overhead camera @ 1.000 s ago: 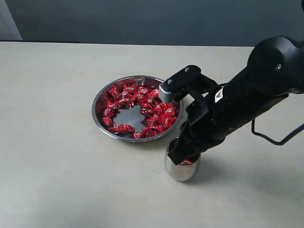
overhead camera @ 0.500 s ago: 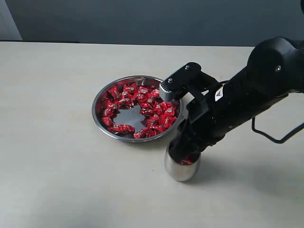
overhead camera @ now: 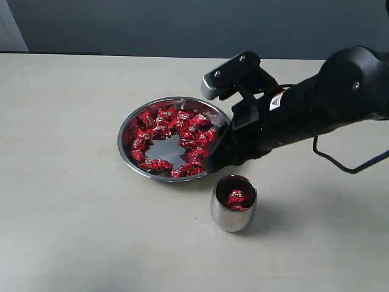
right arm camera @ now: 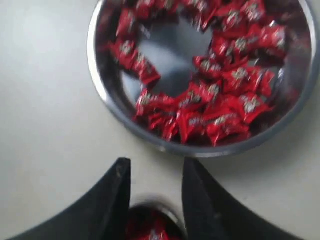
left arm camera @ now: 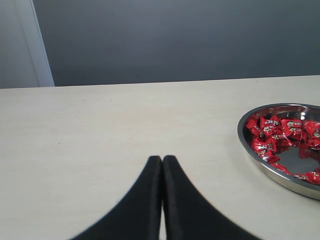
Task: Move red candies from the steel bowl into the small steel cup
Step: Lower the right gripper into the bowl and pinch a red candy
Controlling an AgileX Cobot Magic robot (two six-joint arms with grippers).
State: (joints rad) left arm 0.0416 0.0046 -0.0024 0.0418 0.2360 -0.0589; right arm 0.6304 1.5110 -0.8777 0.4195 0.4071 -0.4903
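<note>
The steel bowl point(overhead camera: 129, 126) sits mid-table with many red candies point(overhead camera: 182, 131) ringed around a bare centre. The small steel cup point(overhead camera: 232, 212) stands just in front of it to the right, with red candies point(overhead camera: 236, 197) inside. My right gripper point(overhead camera: 220, 159) hovers over the gap between bowl and cup, open and empty. In the right wrist view its gripper point(right arm camera: 156, 167) frames the cup point(right arm camera: 152, 225) below, with the bowl point(right arm camera: 107, 102) and candies point(right arm camera: 220, 107) ahead. The left gripper point(left arm camera: 162, 161) is shut with nothing in it, over bare table beside the bowl point(left arm camera: 252, 150).
The black right arm point(overhead camera: 316, 109) stretches in from the right above the table, with a cable point(overhead camera: 340, 167) hanging behind it. A dark wall point(overhead camera: 200, 27) runs along the table's far edge.
My right gripper was above the cup's mouth; it has opened, lifted and swung back toward the bowl. The cup's inside, with candies in it, now shows.
</note>
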